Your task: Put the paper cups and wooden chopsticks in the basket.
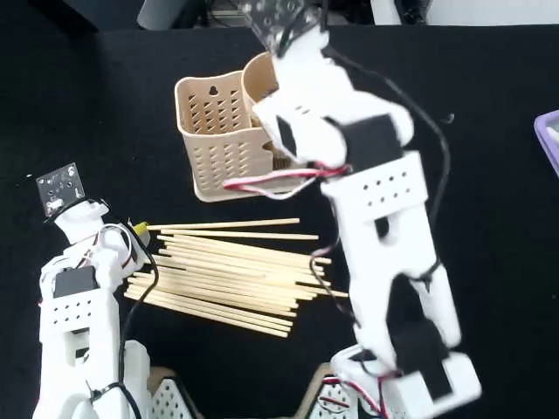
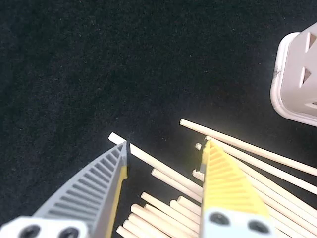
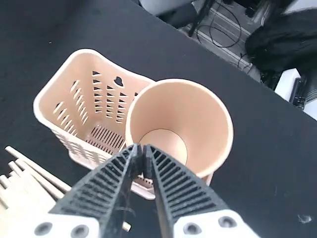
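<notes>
A beige slotted basket (image 1: 218, 140) (image 3: 84, 109) stands at the back of the black table. A tan paper cup (image 1: 260, 78) (image 3: 181, 126) sits at the basket's right end, its rim above the basket's rim. My right gripper (image 3: 142, 148) is shut above the cup, and the right arm (image 1: 367, 175) covers that end of the basket from above. A pile of wooden chopsticks (image 1: 227, 271) (image 2: 237, 163) lies in front of the basket. My left gripper (image 1: 138, 230) (image 2: 166, 144) is open at the pile's left ends, with several stick tips between its fingers.
A purple object (image 1: 548, 140) lies at the table's right edge. Both arm bases (image 1: 410, 375) stand along the front edge. A corner of the basket (image 2: 297, 74) shows beyond the sticks in the left wrist view. Bare black cloth lies left of the basket.
</notes>
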You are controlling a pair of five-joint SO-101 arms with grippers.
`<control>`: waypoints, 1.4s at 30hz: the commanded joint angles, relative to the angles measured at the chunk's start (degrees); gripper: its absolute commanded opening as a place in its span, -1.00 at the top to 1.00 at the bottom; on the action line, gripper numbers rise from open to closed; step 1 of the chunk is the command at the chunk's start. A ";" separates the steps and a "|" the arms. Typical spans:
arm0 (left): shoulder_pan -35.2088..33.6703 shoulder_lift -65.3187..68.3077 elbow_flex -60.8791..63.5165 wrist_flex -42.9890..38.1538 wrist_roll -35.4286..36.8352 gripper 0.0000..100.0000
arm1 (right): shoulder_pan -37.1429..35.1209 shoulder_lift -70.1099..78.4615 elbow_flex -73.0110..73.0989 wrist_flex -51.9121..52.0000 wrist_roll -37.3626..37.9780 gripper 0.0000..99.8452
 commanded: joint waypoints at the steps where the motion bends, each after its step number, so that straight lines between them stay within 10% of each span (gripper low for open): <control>1: -0.57 -1.14 -0.84 -0.97 0.18 0.52 | 0.18 -10.07 20.97 -18.73 -0.62 0.98; 17: -0.57 -1.14 -1.01 -0.97 0.18 0.52 | 2.64 -18.59 24.57 -28.40 -7.03 0.98; 30: -0.40 -1.14 -1.10 -0.97 -2.64 0.52 | 5.01 -29.93 25.36 7.30 -4.22 0.97; 42: 13.49 -0.35 -17.19 24.09 -22.68 0.51 | 23.21 -30.20 69.93 -21.10 -5.54 0.75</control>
